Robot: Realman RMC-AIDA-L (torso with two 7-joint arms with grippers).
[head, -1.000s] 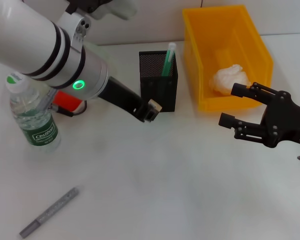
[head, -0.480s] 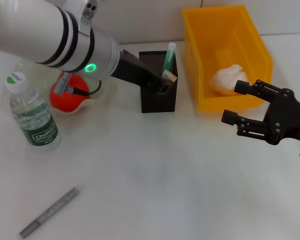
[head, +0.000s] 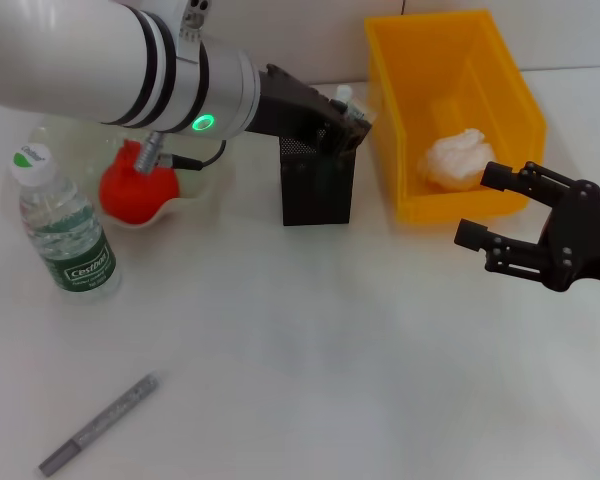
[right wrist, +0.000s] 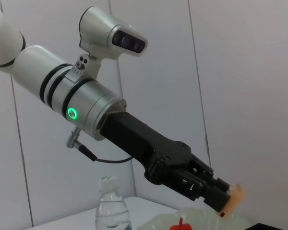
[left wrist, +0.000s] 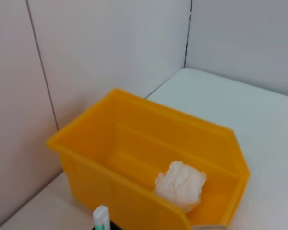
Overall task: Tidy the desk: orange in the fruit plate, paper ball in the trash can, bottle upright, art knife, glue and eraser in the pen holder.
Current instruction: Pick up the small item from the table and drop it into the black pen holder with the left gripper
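My left gripper [head: 351,122] reaches over the top of the black mesh pen holder [head: 318,190], shut on a tan eraser [right wrist: 235,196]. A green-and-white glue stick [head: 342,95] stands inside the holder. The orange [head: 130,186] lies in the clear fruit plate [head: 194,188]. A water bottle [head: 66,236] stands upright at the left. The grey art knife [head: 98,425] lies near the front left edge. The paper ball [head: 458,160] rests in the yellow trash can [head: 510,100]. My right gripper [head: 478,206] hovers open in front of the can, holding nothing.
The yellow can [left wrist: 134,143] with the paper ball [left wrist: 180,185] fills the left wrist view, with the glue cap [left wrist: 101,216] below it. A white wall runs behind the desk. Bare tabletop lies between the knife and my right gripper.
My left arm has swung up and to the right, from in front of the pen holder to over its top, carrying the eraser. My right gripper drifted slightly right.
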